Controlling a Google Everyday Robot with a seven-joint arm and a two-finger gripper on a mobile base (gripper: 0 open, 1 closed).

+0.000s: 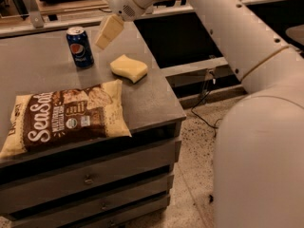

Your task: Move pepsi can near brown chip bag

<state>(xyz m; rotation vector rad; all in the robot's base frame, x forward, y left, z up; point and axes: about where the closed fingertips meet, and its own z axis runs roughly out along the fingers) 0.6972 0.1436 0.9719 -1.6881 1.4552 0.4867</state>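
Observation:
The pepsi can stands upright on the far part of the grey cabinet top. The brown chip bag lies flat near the front left edge, its "Sea Salt" front facing up, well apart from the can. My gripper hangs from the white arm just to the right of the can and slightly above it, pointing down and to the left, not touching the can. It holds nothing that I can see.
A yellow wavy sponge lies on the top to the right of the can, below the gripper. The cabinet has drawers in front. A speckled floor with a black cable lies to the right. My white arm fills the right side.

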